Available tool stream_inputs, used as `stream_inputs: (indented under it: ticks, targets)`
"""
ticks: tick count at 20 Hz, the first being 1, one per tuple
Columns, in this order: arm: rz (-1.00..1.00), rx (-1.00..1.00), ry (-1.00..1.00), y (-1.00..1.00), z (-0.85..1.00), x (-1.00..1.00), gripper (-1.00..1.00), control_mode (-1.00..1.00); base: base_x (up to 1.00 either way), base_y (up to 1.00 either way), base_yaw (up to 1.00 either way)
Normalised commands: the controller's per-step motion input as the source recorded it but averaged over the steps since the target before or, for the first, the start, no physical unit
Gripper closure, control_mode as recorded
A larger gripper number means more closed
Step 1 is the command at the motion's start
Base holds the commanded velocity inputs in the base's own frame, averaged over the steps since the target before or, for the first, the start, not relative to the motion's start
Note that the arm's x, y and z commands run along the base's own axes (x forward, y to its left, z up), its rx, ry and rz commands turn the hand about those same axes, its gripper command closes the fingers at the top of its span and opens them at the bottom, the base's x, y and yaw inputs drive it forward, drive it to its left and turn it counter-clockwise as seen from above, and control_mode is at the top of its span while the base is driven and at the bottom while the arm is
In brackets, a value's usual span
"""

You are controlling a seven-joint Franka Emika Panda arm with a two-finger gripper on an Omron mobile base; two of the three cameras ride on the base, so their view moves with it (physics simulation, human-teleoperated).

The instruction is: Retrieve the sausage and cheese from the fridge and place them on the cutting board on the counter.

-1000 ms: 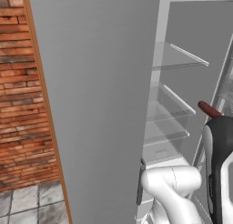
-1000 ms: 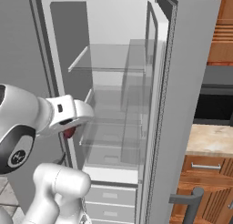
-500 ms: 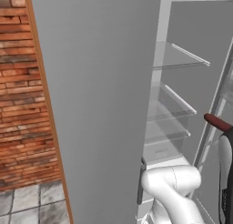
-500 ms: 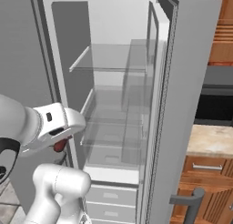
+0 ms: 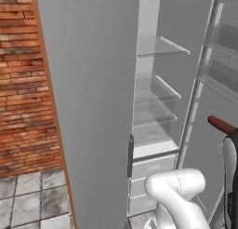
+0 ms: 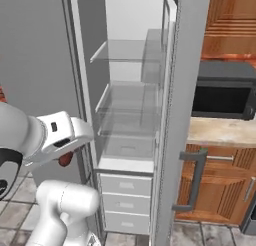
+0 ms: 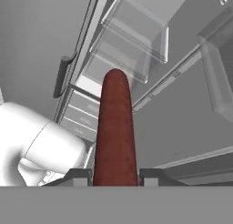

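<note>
Hand view: fridge [image 7: 136, 41] door swung wide, clear shelves and white drawers beyond. Dark reddish-brown sausage [image 7: 115, 132], smooth with a rounded end, clamped between the jaws of the gripper [image 7: 115, 176], pointing away. Beige tabletop [image 6: 220, 131] beside the fridge, under a microwave [image 6: 222, 97].

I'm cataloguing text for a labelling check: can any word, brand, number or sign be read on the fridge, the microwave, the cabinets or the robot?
None: no readable text stands anywhere.
The tall grey fridge and its white interior are plain.
The black microwave bears no brand or digits.
The thin dark reddish-brown sausage, clamped in the gripper, is unmarked.
</note>
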Motion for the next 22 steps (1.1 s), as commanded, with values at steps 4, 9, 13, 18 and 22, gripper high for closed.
stream_inputs:
  ticks: [4,9,13,18,22]
  targets:
    - [0.00,0.00,0.00,0.00,0.00,0.00,1.00,1.00,-1.00,-0.10,0.01]
    - [0.00,0.00,0.00,0.00,0.00,0.00,1.00,1.00,-1.00,-0.31,0.07]
    - [0.00,0.00,0.00,0.00,0.00,0.00,1.00,1.00,-0.77,-0.87,-0.17]
    - [0.00,0.00,0.00,0.00,0.00,0.00,1.00,1.00,-0.37,-1.00,-0.51]
    - [0.00,0.00,0.00,0.00,0.00,0.00,1.00,1.00,-0.08,-1.00,-0.63]
